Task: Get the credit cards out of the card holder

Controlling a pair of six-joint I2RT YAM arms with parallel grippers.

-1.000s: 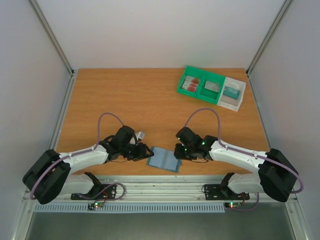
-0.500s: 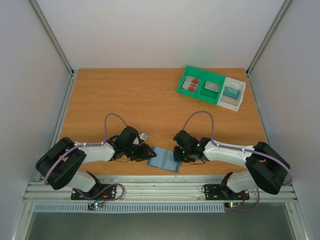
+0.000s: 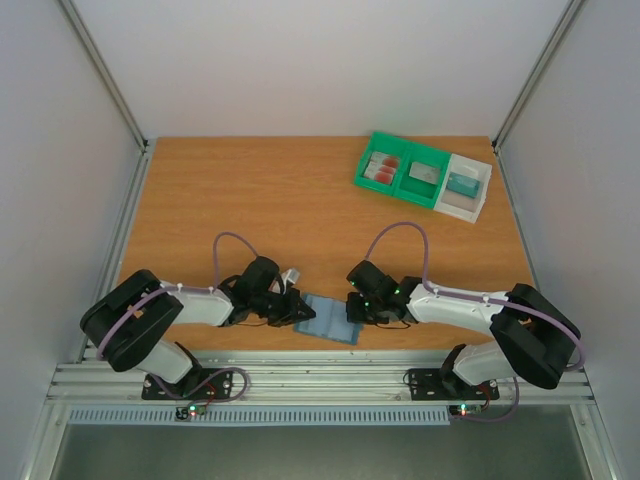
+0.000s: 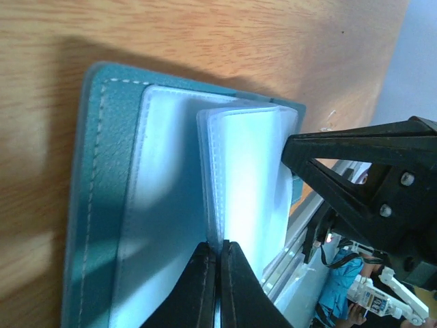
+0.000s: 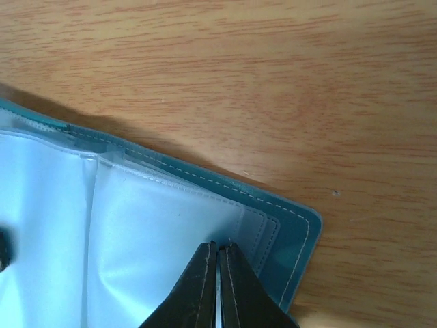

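Note:
The blue-grey card holder [image 3: 328,320] lies open on the table near the front edge, between both grippers. Its clear inner sleeves [image 4: 249,178] look pale, and no card shows in them. My left gripper [image 3: 295,312] is at its left edge; in the left wrist view the gripper [image 4: 218,247] is shut on the stitched edge of one raised sleeve. My right gripper [image 3: 352,308] is shut, and in the right wrist view [image 5: 218,244] its tips press on a sleeve [image 5: 157,232] near the holder's corner [image 5: 297,229]. Red credit cards [image 3: 381,168] lie in the green tray's left compartment.
The green two-compartment tray [image 3: 400,152] stands at the back right with a grey piece [image 3: 424,172] in its right compartment. A white tray [image 3: 482,170] beside it holds a teal piece [image 3: 462,184]. The metal rail runs just in front of the card holder.
My left arm has moved right, and its gripper now reaches the card holder's left edge. My right gripper lowered onto the holder and closed.

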